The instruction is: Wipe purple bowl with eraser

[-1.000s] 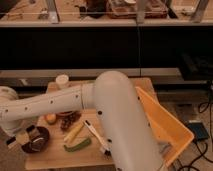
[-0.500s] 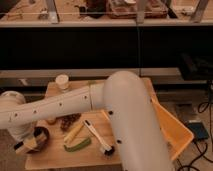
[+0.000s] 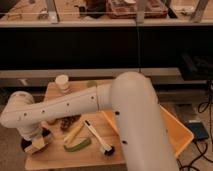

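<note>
The purple bowl (image 3: 26,145) sits at the front left corner of the wooden table (image 3: 85,157), mostly covered by my arm; only its dark rim shows. My gripper (image 3: 38,143) hangs from the white wrist right over the bowl. It is shut on the eraser (image 3: 36,146), a small tan block that sits low in or just above the bowl.
A white-handled brush with black bristles (image 3: 97,136), a green vegetable (image 3: 77,146), a yellow item (image 3: 73,132) and a brown pile (image 3: 69,121) lie mid-table. A white cup (image 3: 62,82) stands at the back. An orange bin (image 3: 176,131) is at the table's right.
The arm has moved a little to the right at the bowl. The gripper with the eraser now sits over the bowl, covering more of it.
</note>
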Controlling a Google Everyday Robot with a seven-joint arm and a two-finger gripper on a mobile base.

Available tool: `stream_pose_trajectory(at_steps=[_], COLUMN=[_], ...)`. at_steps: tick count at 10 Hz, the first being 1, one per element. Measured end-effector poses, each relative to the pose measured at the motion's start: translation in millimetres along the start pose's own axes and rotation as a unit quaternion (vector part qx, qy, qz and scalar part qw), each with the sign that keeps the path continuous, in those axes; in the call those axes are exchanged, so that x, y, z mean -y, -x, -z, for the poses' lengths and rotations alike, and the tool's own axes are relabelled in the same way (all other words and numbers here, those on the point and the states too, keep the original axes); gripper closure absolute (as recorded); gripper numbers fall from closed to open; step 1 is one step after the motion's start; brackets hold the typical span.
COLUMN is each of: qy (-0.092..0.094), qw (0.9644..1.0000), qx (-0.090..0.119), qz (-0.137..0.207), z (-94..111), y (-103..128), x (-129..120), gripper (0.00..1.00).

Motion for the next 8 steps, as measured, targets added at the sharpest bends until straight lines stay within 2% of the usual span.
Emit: stream_pose_trajectory(at_steps=[3, 6, 8], qy=[-0.008, -0.008, -0.009], qw=[0.9996, 0.9997, 0.9998], qx=[-0.02, -0.021, -0.015], qz=[-0.016, -0.012, -0.01], z=[4.3, -0.5, 0.4], y=[-22.9, -11.2, -2.8], x=[35.1, 64.2, 74.5], gripper=[1.0, 1.0, 1.0])
